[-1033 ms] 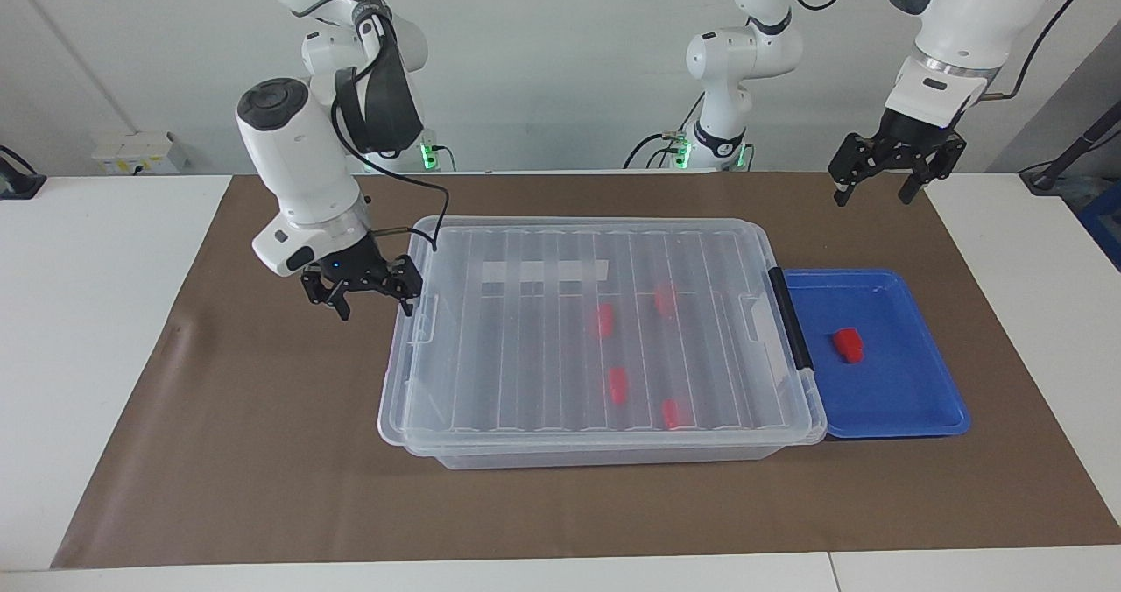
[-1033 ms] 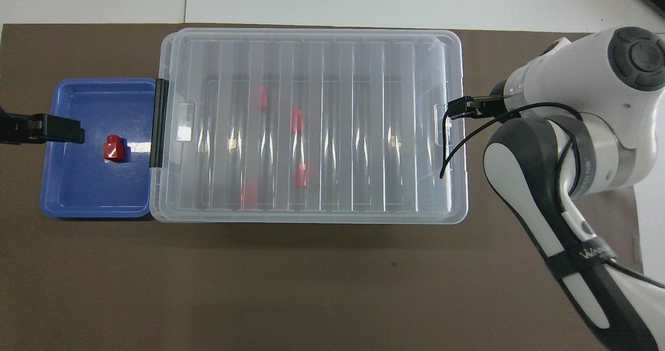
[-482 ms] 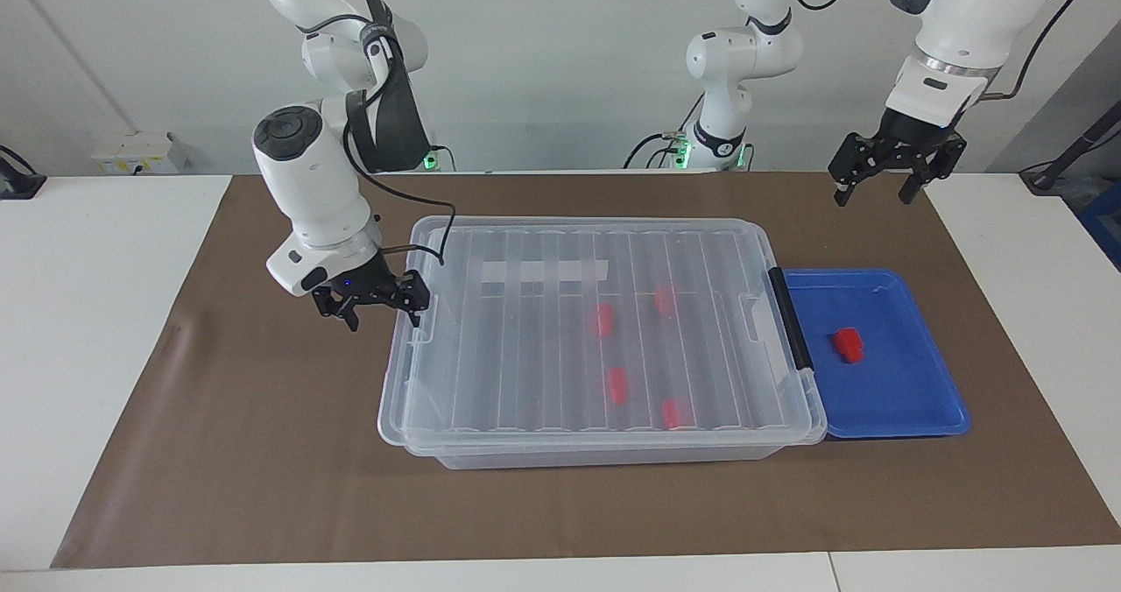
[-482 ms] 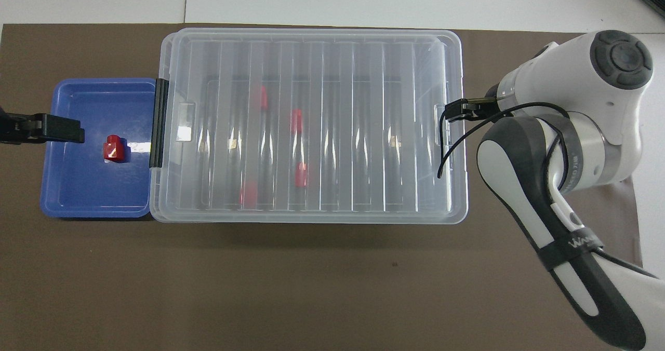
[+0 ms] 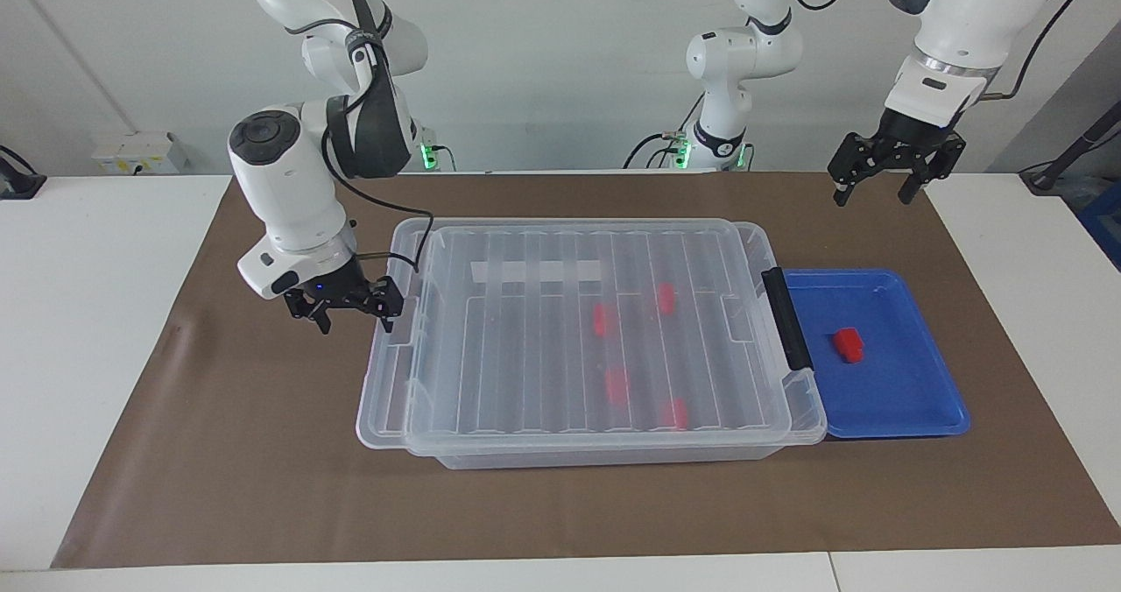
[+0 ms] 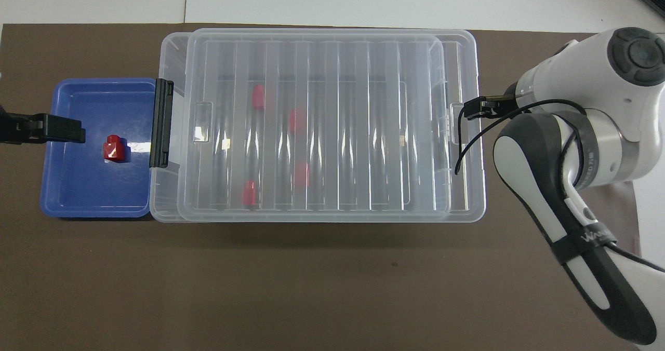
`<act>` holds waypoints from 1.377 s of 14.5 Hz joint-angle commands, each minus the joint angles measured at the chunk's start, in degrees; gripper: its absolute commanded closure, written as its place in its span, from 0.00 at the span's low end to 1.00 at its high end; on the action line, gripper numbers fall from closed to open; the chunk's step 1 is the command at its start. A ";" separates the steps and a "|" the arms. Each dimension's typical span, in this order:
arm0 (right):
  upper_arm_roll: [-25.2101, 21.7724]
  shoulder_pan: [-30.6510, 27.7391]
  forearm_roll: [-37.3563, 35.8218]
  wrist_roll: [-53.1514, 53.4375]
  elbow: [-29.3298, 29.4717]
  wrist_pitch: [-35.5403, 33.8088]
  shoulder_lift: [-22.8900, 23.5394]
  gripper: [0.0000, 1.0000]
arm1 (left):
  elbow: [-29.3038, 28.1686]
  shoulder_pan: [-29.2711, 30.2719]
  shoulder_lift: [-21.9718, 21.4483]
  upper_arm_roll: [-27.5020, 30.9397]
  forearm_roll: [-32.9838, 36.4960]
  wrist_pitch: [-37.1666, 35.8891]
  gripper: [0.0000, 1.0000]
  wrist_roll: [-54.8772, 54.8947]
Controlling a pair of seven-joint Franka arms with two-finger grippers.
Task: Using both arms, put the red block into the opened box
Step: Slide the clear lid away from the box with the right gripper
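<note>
Right tool spread at the lid end, seemingly hooking it; drag level. Left tool spread, waits.

Red block lies on its side in the tray — clear box beside it, lid slid askew.

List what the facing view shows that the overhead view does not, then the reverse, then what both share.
Only the facing view: the whole left gripper, open, raised over the mat beside the blue tray, and one slimmer arm.

Only the overhead view: a black ribbed object in the top right corner.

Both: the lid overhanging the box toward the right arm's end, the red block on the tray, four blocks under the lid, and the open right gripper at the lid's end tab.
</note>
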 commanded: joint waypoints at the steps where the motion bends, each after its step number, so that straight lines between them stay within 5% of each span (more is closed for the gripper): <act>1: 0.47 -2.17 -1.96 0.58 0.20 -0.96 -0.08 0.00 | 0.68 -0.29 0.46 -0.09 -0.58 -0.04 0.00 -0.18; 20: 0.12 -8.24 -7.76 -0.04 0.73 -5.79 -0.87 0.00 | -0.20 0.59 0.29 0.09 -0.58 1.45 0.00 0.17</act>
